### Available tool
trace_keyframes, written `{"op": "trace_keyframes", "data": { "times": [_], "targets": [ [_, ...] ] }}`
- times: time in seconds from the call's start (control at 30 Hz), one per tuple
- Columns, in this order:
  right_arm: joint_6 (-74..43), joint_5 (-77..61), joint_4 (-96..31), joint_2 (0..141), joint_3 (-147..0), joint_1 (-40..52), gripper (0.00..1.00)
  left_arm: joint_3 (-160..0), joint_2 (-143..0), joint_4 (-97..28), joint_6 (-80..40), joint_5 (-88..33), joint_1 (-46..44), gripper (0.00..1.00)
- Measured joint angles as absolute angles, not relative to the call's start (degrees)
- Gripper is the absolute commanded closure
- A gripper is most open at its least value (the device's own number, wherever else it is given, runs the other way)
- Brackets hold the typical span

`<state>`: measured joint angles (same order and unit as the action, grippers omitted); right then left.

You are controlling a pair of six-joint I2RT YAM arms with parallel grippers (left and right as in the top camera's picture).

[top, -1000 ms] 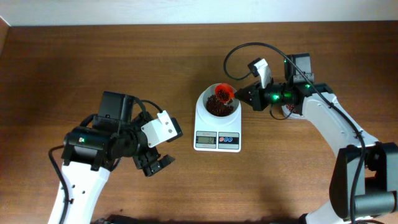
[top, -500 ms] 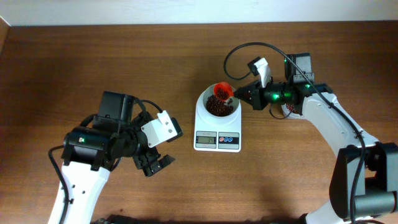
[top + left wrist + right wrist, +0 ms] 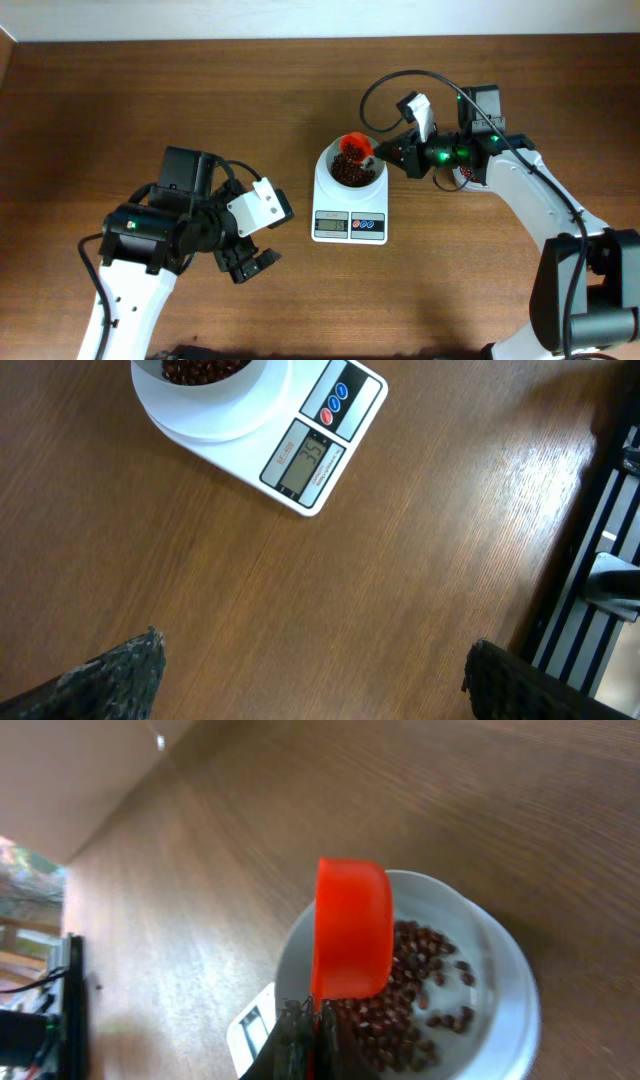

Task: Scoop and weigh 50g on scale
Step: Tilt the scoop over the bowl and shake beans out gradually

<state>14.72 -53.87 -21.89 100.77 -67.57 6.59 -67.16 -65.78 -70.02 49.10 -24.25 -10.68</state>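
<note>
The scale [image 3: 350, 212] sits just right of centre on the wooden counter [image 3: 300, 90], with its grey display [image 3: 331, 225] and its blue and red buttons turned toward the lower edge of the overhead frame. A white round bowl [image 3: 350, 170] stands on its platform and holds a layer of red-brown beans [image 3: 420, 970]. In the left wrist view the display [image 3: 303, 455] seems to read thirty-five, so the load looks short of the target.

Above the bowl's upper right rim hangs a red scoop [image 3: 355, 148]. It is tipped on edge with its mouth facing the beans, which appears to let its contents fall into the bowl rather than onto the counter. The right hand [image 3: 385, 152] comes in from the right of the frame, clamped tight on the scoop's handle. In the right wrist view the dark fingers [image 3: 305, 1030] pinch it at the bottom edge.

Under the right arm, a glimpse of beans [image 3: 462, 178] suggests the supply container, though it is mostly hidden. A black cable [image 3: 375, 85] loops above the bowl without touching it.

The left hand [image 3: 252, 266] waits in the lower left, well apart from the scale, with its fingers spread wide and holding nothing. Nothing stands between it and the scale.
</note>
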Motion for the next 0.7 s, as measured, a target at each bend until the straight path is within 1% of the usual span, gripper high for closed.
{"op": "trace_keyframes", "data": {
  "times": [0.57,0.7],
  "targets": [
    [15.31,-51.72,-23.81,100.77,-67.57,6.59,0.96,-67.16,-65.78,-70.04,49.1,-24.25,-10.68,0.01],
    [16.75,-53.32,-24.01,100.77,-67.57,6.59,0.96,-67.16,-65.78,-70.04,49.1,-24.25,-10.68,0.01]
  ]
}}
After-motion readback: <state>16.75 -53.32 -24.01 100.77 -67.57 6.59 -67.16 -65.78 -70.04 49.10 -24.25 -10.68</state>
